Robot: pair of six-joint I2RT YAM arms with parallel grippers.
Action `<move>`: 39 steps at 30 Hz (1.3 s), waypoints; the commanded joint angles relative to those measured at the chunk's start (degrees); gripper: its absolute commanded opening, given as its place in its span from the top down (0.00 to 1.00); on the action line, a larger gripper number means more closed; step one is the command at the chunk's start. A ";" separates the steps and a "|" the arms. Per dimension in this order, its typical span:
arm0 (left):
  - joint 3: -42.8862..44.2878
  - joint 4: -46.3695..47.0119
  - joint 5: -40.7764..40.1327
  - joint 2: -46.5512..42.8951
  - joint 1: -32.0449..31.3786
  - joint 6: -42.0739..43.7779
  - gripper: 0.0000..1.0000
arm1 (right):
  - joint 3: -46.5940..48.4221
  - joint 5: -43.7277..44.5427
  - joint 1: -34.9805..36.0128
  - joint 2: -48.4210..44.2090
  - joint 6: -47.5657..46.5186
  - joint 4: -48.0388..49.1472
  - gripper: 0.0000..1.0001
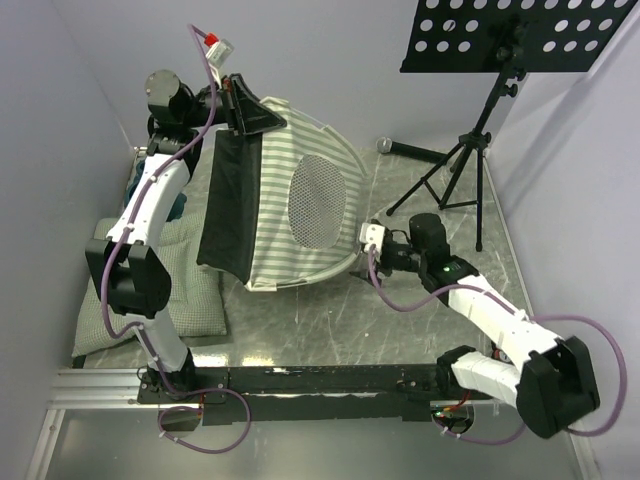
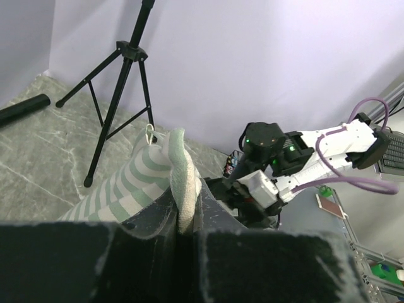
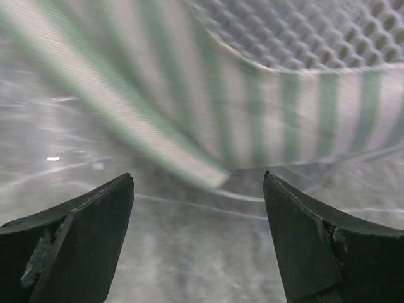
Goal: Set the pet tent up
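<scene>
The pet tent (image 1: pixel 300 200) stands half raised on the table, green-and-white striped, with a white mesh panel (image 1: pixel 317 200) and a black flap (image 1: pixel 228 205) hanging on its left. My left gripper (image 1: pixel 245 105) is at its top back corner, shut on a fold of the striped fabric (image 2: pixel 181 183); the jaws (image 2: pixel 183 218) pinch it tight. My right gripper (image 1: pixel 358 240) sits low at the tent's right edge. In the right wrist view it (image 3: pixel 199 180) is open with only bare table between the fingers, and the tent's striped hem (image 3: pixel 284 95) hangs just beyond.
A green-checked cushion (image 1: pixel 190 290) lies under the left arm. A music stand (image 1: pixel 505 35) on a tripod (image 1: pixel 455 175) stands at the back right, with a microphone (image 1: pixel 400 148) lying beside it. Walls close in on the left and right.
</scene>
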 commanded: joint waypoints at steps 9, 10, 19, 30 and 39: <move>1.50 -2.31 -4.67 -0.96 0.51 0.88 0.74 | -0.21 5.53 1.17 4.57 -8.04 21.96 0.75; 2.03 -4.50 -5.46 -0.96 0.86 2.10 0.71 | 0.23 4.73 1.17 3.70 -8.48 20.56 0.87; 8.87 -28.21 -16.26 -0.96 5.95 20.53 0.01 | 2.69 1.03 1.17 -0.35 -8.31 16.07 1.00; 14.71 -45.84 -49.49 -9.11 14.31 56.85 0.00 | 16.22 0.76 0.99 1.93 -15.87 -4.66 1.00; 14.80 -49.89 -17.88 -21.42 4.75 56.38 0.04 | 31.50 3.31 1.69 7.11 -19.39 -19.17 1.00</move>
